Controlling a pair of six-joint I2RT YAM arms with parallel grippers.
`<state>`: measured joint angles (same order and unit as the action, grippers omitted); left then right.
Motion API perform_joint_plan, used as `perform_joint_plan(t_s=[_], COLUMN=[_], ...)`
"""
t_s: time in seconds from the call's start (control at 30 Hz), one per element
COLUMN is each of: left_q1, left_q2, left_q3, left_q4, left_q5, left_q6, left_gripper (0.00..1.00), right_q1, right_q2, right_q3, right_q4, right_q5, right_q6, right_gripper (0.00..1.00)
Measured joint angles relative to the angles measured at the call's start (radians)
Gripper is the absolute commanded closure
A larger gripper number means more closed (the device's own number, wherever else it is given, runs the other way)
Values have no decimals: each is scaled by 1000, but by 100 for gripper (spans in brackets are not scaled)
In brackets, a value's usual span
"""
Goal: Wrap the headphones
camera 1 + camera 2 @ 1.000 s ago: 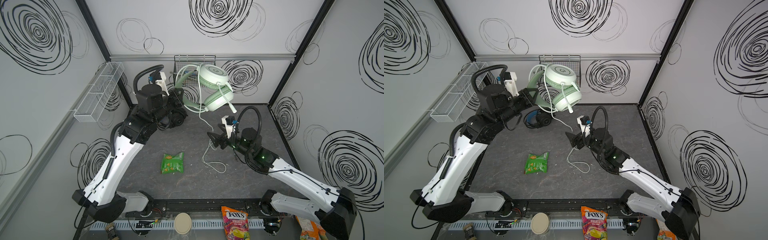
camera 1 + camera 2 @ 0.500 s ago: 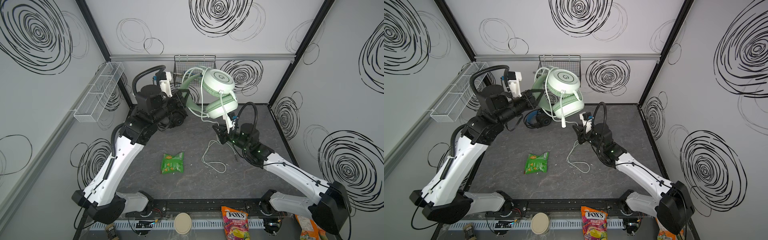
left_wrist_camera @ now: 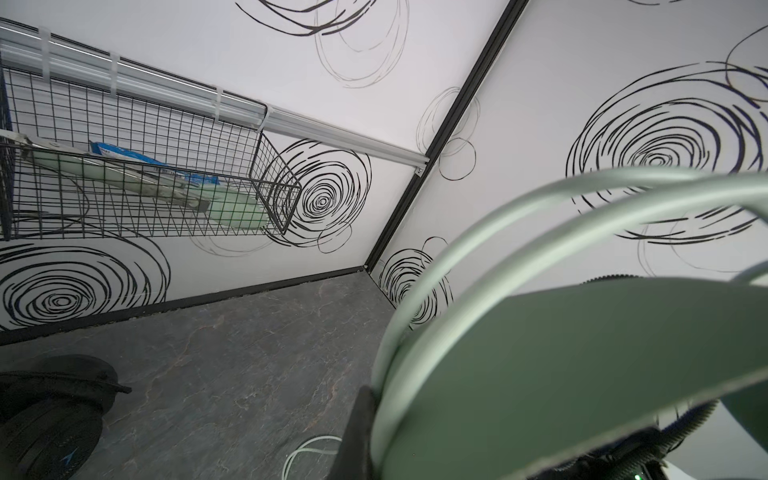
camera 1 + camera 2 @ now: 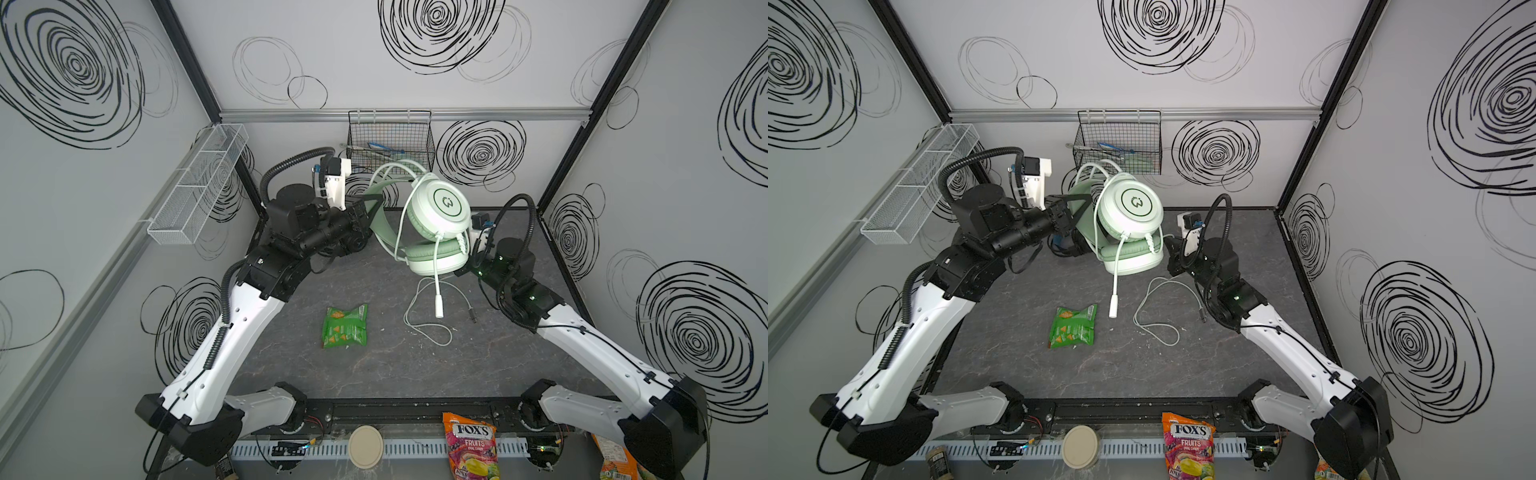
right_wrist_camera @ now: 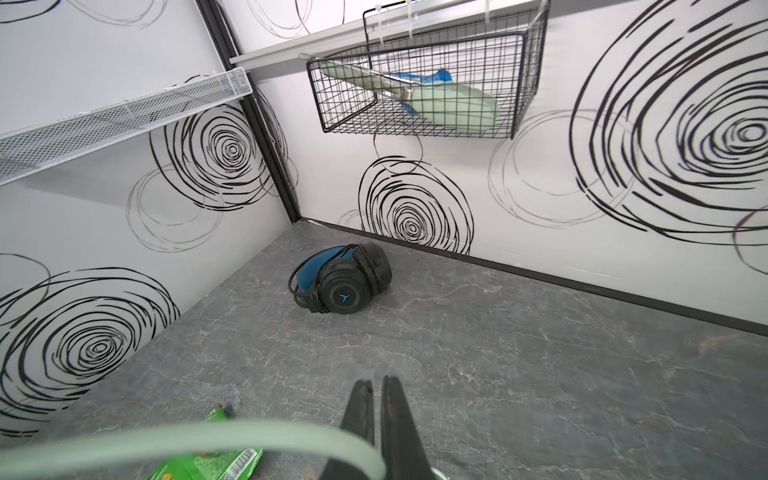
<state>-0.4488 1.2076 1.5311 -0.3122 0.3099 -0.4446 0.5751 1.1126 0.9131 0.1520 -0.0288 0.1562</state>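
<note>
The mint green headphones (image 4: 440, 208) (image 4: 1133, 203) hang above the floor at the back. My left gripper (image 4: 372, 205) (image 4: 1077, 208) is shut on their headband (image 3: 582, 374). My right gripper (image 4: 1169, 245) (image 5: 376, 390) sits just right of the lower earcup, shut on the pale cable (image 5: 208, 436). The rest of that cable (image 4: 428, 328) (image 4: 1154, 328) lies in loose loops on the floor below. A pale strand with a white end piece (image 4: 438, 307) dangles from the earcup. The black headphones (image 5: 345, 282) (image 4: 1065, 245) lie on the floor in the back left corner, cable coiled round them.
A green snack bag (image 4: 345, 326) (image 4: 1073, 326) lies mid-floor. A black wire basket (image 4: 390, 141) hangs on the back wall and a white mesh shelf (image 4: 195, 187) on the left wall. A Fox's sweets bag (image 4: 471, 444) and a round lid (image 4: 365, 446) sit past the front rail.
My right gripper moved across to the lower earcup and shut on the cable. The left gripper swung the green headphones toward the front and turned them.
</note>
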Motion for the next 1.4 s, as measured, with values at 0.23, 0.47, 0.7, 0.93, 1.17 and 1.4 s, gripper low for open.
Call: perform_joint_plan(t_s=[0.23, 0.47, 0.7, 0.93, 1.17, 1.4], left_q1=[-63, -121, -148, -189, -200, -324], left_q2=[-48, -58, -44, -35, -40, -67], left_q3=[-13, -26, -28, -48, -108, -108], left_q4=[-4, 2, -4, -77, -144, -179], left_q5=[-123, -135, -61, -76, -190, -319], left_q6=[88, 158, 220, 325, 385, 422], left_gripper=[100, 100, 100, 100, 100, 100], right_q1=[-11, -26, -31, -30, -3, 41], right_q2=[-40, -58, -40, -34, -48, -72], right_q3=[19, 33, 109, 199, 201, 195], right_q4=[-53, -94, -126, -143, -176, -168], right_q5=[81, 107, 104, 67, 65, 94], right_q6=[0, -7, -64, -170, -298, -409], right_gripper=[100, 100, 100, 100, 96, 92])
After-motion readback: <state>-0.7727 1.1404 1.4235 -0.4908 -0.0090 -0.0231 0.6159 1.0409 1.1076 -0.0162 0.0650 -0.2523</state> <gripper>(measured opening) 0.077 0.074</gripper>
